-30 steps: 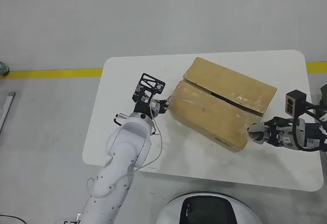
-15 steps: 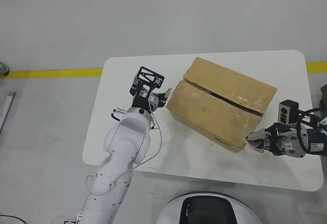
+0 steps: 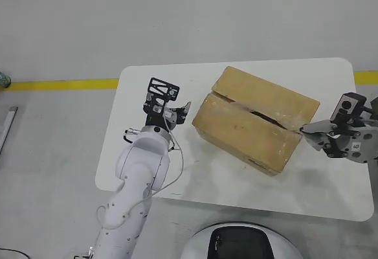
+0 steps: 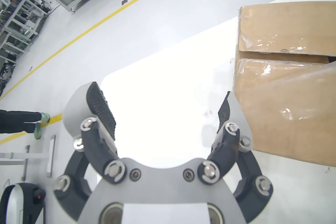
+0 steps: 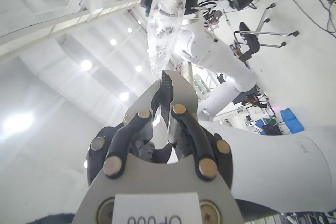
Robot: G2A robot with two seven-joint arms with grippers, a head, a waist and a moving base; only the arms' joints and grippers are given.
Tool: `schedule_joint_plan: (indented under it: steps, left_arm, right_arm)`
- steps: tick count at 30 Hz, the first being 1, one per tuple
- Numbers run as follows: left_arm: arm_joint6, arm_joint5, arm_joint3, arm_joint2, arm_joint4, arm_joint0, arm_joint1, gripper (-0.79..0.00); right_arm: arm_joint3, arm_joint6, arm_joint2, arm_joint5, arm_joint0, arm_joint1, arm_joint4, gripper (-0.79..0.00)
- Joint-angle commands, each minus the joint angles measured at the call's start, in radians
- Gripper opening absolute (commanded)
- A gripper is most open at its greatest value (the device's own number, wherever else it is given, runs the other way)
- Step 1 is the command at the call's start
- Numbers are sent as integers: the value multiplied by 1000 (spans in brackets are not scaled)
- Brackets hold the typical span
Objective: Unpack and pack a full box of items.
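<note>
The right gripper was pinched shut on the end of a crinkled strip of clear tape, which stretched away from its fingertips. Seen from above, it sat at the right end of the cardboard box, level with the seam between the top flaps. The left gripper was spread wide, holding nothing, just beside the box's opposite end. The box lay slantwise on the white table, with a dark gap along the seam.
</note>
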Motion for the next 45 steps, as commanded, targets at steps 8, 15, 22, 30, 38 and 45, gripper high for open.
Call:
schedule_joint_plan:
  steps: [8,15,22,30,38,45]
  left_arm:
    - [-24,-4,-50,-46,-11,65,2,0]
    - [-26,0,-79,-78,-14,104,2,0]
    - [-27,-6,-104,-108,-17,137,4,0]
    - [-30,-13,-124,-125,-16,161,4,0]
    - [-30,-13,-124,-125,-16,161,4,0]
    - [-30,-13,-124,-125,-16,161,4,0]
  right_arm:
    - [23,-93,-54,-2,142,-5,135,-785]
    - [-11,-37,-67,156,246,38,-279,-785]
    - [-27,155,-165,132,316,107,-514,-785]
    - [40,216,-244,72,492,214,-432,-785]
    - [158,169,-231,0,568,223,-362,-785]
    - [206,22,-205,-78,542,216,-317,-785]
